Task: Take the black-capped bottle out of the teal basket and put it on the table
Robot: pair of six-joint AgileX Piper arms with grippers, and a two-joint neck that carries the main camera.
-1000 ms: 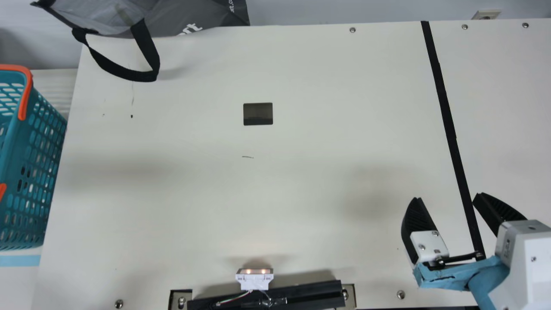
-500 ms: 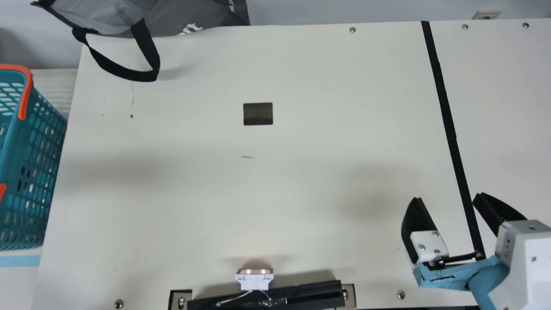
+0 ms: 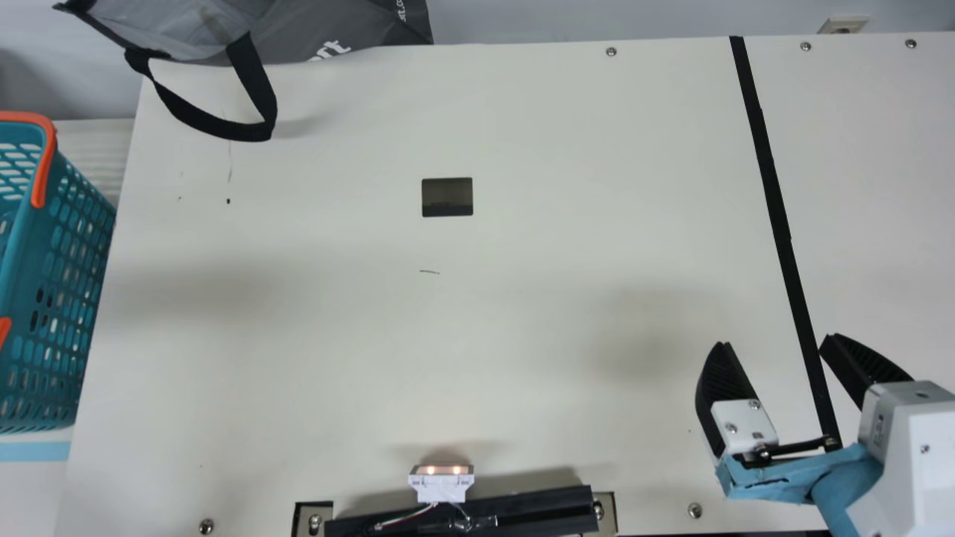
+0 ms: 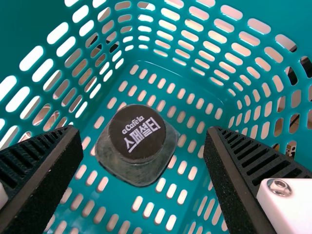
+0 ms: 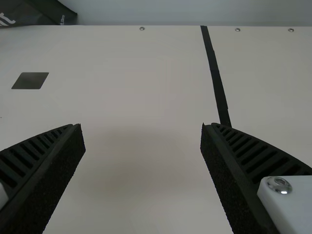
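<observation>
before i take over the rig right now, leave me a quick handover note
Left gripper: jaws open, pointing down into the teal basket, nothing gripped.
Right gripper: jaws open and empty, over the right side of the table.
Bottle: on the basket's floor, black cap facing up.
Done: left jaws roughly lined up with the bottle.
Left to do: grip it, lift it out, put it on the table.

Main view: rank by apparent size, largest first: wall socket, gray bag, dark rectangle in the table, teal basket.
1. teal basket, cut off by the view's edge
2. gray bag, also cut off
3. dark rectangle
4. wall socket
</observation>
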